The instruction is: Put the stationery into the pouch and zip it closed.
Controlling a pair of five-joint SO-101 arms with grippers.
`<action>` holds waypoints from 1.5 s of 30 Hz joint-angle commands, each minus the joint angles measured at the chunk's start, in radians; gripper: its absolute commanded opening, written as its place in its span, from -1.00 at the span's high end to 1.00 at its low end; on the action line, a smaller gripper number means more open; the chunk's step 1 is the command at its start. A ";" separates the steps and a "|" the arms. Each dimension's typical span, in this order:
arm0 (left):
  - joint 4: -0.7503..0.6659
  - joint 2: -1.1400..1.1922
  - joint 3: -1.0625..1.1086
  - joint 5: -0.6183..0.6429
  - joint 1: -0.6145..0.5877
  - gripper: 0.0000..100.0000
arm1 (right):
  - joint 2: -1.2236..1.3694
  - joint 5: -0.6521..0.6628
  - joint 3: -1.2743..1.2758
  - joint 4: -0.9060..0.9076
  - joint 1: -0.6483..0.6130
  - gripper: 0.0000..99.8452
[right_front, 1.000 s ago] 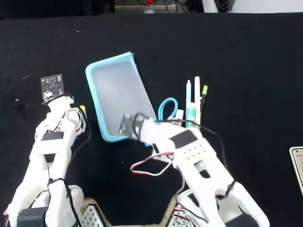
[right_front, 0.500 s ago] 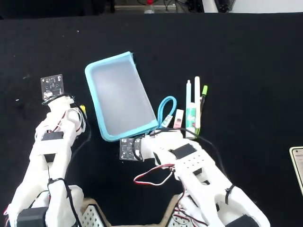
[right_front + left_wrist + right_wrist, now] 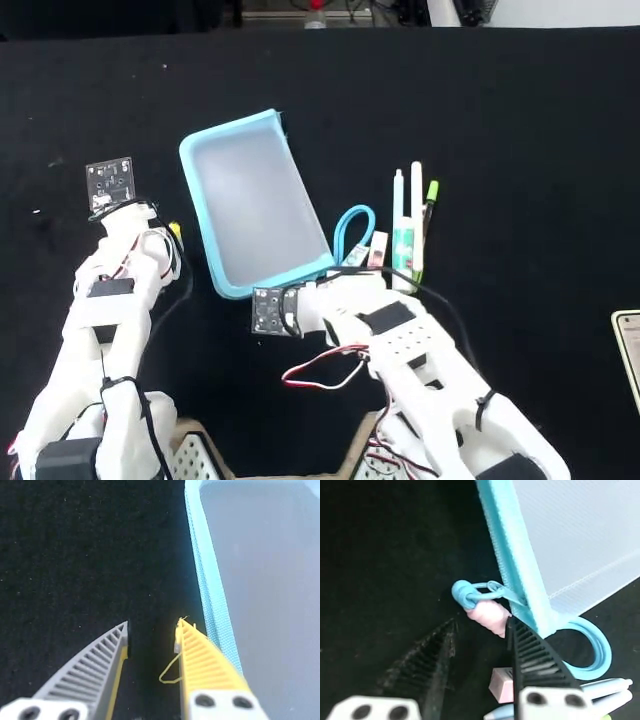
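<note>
**Right end effector partly open at the pouch's zipper pull, stationery out on the bench**

Our right end effector (image 3: pixel 482 622) is partly open and pinches nothing. Just at its tips, and close to one of the black fingers (image 3: pixel 535 652), sits the pink tab (image 3: pixel 490 616) of the zipper pull. The tab hangs on a knotted blue cord (image 3: pixel 470 591) that runs to the nearest corner of the pouch (image 3: pixel 570 535). We cannot tell whether the tab touches the finger.

The pouch is translucent with blue trim. It lies flat on the black bench (image 3: pixel 520 120) and stretches away from this end effector.

Just beside the same finger, on the side away from the tab, a blue loop (image 3: pixel 595 647) curves out from under the pouch corner. We cannot tell what it belongs to. A pink eraser (image 3: pixel 501 684) lies close against that finger. Just past the eraser are two white pens (image 3: pixel 416 215) and a green-tipped pen (image 3: pixel 431 198), lying side by side outside the pouch.

Our left end effector (image 3: pixel 152 625) is also partly open and empty, over bare bench. It sits just beside the pouch's long blue-trimmed edge. The tip of its yellow finger (image 3: pixel 200 660) lies right along that trim, and contact cannot be judged. A loose yellow thread (image 3: pixel 170 672) hangs from that finger.

Seen from above, the pouch lies between the two end effectors. A phone sits at the bench edge, well apart from both.
</note>
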 commanded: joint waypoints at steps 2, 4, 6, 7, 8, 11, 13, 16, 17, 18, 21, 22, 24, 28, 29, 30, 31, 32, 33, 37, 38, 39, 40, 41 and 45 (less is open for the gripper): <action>-0.015 -0.015 -0.012 0.006 -0.005 0.69 | 0.041 -0.014 -0.074 -0.018 -0.011 0.67; -0.015 -0.015 -0.012 0.006 -0.005 0.69 | 0.099 -0.014 -0.094 -0.018 -0.011 0.67; -0.015 -0.015 -0.012 0.006 -0.005 0.69 | 0.180 -0.014 -0.130 -0.015 -0.006 0.67; -0.015 -0.015 -0.012 0.006 -0.005 0.69 | 0.223 -0.014 -0.151 -0.012 -0.005 0.67; -0.015 -0.015 -0.010 0.006 -0.005 0.69 | 0.257 -0.014 -0.170 -0.009 -0.005 0.67; -0.015 -0.015 -0.010 0.003 -0.005 0.69 | 0.318 -0.014 -0.240 0.052 0.005 0.67; -0.015 -0.015 -0.010 0.003 -0.005 0.69 | 0.321 -0.014 -0.263 0.103 0.005 0.68; -0.015 -0.015 -0.012 0.003 -0.005 0.69 | 0.295 -0.014 -0.271 0.166 0.005 0.86; -0.015 -0.015 -0.012 0.003 -0.005 0.69 | 0.275 -0.014 -0.271 0.184 0.005 0.96; -0.015 -0.015 -0.012 0.003 -0.005 0.69 | 0.252 -0.014 -0.271 0.212 0.005 0.99; -0.015 -0.015 -0.012 0.003 -0.005 0.69 | 0.154 -0.061 -0.266 0.334 0.000 0.96; -0.015 -0.015 -0.012 0.003 -0.005 0.69 | 0.116 -0.086 -0.268 0.374 -0.002 0.98; -0.015 -0.015 -0.012 0.003 -0.005 0.69 | 0.031 -0.150 -0.271 0.436 -0.002 0.98; -0.015 -0.015 -0.012 0.003 -0.005 0.69 | -0.119 -0.328 -0.252 0.548 0.000 0.97; -0.015 -0.015 -0.012 0.003 -0.005 0.69 | -0.143 -0.358 -0.242 0.574 0.000 0.97; -0.015 -0.015 -0.012 0.003 -0.005 0.69 | -0.163 -0.373 -0.231 0.597 0.000 0.95; -0.015 -0.015 -0.012 0.003 -0.005 0.69 | -0.176 -0.384 -0.219 0.612 0.000 0.91; -0.015 -0.015 -0.012 0.003 -0.005 0.69 | -0.183 -0.385 -0.206 0.620 0.005 0.83; -0.015 -0.014 -0.012 0.003 -0.005 0.69 | -0.186 -0.388 -0.196 0.618 0.005 0.75; -0.015 -0.014 -0.010 0.002 -0.005 0.69 | -0.185 -0.440 -0.174 0.543 -0.021 0.56; -0.015 -0.014 -0.008 0.002 -0.005 0.69 | -0.185 -0.454 -0.170 0.523 -0.029 0.57; -0.015 -0.014 -0.008 0.002 -0.005 0.69 | -0.185 -0.465 -0.168 0.505 -0.037 0.58; -0.015 -0.014 -0.008 0.002 -0.005 0.69 | -0.185 -0.470 -0.165 0.489 -0.044 0.58; -0.015 -0.014 -0.008 0.002 -0.005 0.69 | -0.183 -0.473 -0.163 0.476 -0.051 0.58; -0.015 -0.014 -0.008 0.002 -0.005 0.69 | -0.183 -0.476 -0.153 0.430 -0.054 0.59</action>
